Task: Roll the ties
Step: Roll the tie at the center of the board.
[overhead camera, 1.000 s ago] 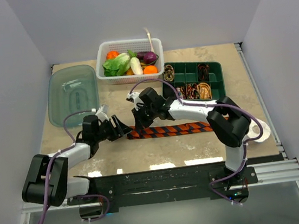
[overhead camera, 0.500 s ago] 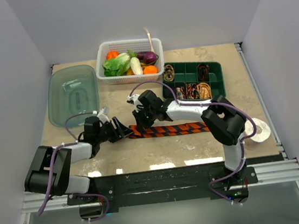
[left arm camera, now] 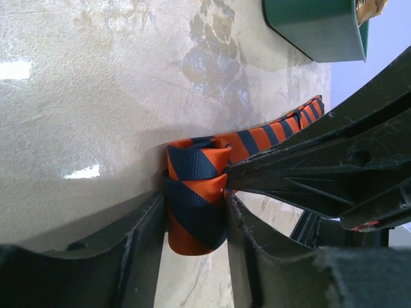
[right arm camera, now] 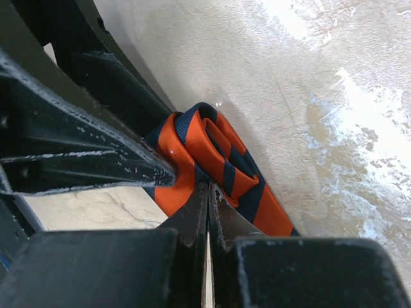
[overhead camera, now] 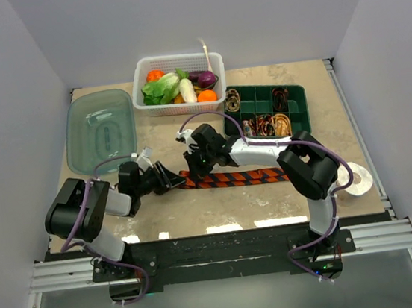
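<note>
An orange-and-dark striped tie (overhead camera: 239, 178) lies flat across the table's middle, its left end wound into a small coil (left arm camera: 194, 204). My left gripper (overhead camera: 171, 179) is closing on that coil, one finger (left arm camera: 142, 239) on each side of it. My right gripper (overhead camera: 194, 171) is shut, and its fingertips (right arm camera: 209, 190) press against the coil's (right arm camera: 205, 151) side from the right. I cannot tell whether fabric is pinched between them. Brown and tan coiled ties (overhead camera: 280, 124) sit in the green tray's compartments.
The green divided tray (overhead camera: 255, 107) stands at back right. A white basket (overhead camera: 176, 61) of vegetables is at back centre. A clear teal container (overhead camera: 99, 129) is at back left. A white tape roll (overhead camera: 357, 179) lies at the right edge.
Both arms have folded in, the left elbow swinging to the right. Both grippers stay at the tie's left end, the left one a little further right than before. The tape roll is now uncovered.
</note>
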Tool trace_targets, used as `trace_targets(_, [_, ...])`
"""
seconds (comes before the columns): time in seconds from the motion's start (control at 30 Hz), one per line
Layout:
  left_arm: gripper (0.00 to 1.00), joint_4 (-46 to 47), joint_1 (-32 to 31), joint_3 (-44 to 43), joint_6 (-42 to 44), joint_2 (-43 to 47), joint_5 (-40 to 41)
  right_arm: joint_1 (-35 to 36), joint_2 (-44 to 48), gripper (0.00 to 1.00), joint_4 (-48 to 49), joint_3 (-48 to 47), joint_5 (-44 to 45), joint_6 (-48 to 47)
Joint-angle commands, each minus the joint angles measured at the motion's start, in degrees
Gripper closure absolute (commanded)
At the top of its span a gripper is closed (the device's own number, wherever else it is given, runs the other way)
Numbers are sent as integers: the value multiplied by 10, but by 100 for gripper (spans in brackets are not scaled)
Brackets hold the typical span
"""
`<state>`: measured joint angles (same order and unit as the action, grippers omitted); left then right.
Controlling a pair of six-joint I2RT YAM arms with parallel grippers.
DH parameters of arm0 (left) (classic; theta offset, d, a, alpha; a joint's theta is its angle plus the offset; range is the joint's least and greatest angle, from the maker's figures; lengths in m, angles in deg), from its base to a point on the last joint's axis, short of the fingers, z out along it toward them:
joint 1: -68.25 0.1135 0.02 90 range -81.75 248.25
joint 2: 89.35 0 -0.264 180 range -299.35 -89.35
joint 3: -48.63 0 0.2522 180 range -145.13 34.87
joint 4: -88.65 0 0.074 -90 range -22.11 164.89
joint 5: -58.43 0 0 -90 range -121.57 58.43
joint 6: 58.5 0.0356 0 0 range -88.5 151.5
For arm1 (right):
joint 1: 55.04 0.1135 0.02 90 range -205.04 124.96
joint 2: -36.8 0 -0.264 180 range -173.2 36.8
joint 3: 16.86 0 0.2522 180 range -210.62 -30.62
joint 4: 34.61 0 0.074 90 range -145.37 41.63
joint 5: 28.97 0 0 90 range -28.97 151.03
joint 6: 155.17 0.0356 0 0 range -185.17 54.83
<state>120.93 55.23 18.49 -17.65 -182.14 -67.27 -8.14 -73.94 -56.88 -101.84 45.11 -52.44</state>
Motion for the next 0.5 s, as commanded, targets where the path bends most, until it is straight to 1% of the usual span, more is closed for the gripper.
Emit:
trace_targets(0.0, [65,37,3,0,-6,-3,-4,2,-3,100,14,-1,5,-10])
trace_targets(0.03, [69,35,3,0,-4,0,0,2,-4,100,13,-1,4,-10])
trace_targets(0.07, [77,31,3,-1,-1,2,3,2,-1,100,13,-2,2,-10])
trace_targets(0.13, [83,9,3,-7,7,5,9,2,2,100,13,-5,1,-10])
trace_targets(0.17, [87,0,3,-8,14,7,11,2,4,100,12,-7,0,-10])
trace_targets(0.27, [93,-39,3,-17,30,16,23,2,8,100,9,-16,-2,-10])
trace_targets(0.37, [95,-87,3,-29,52,32,41,3,10,100,6,-23,-2,-10])
trace_targets(0.47, [96,-158,3,-44,75,60,65,3,13,100,2,-33,-1,-9])
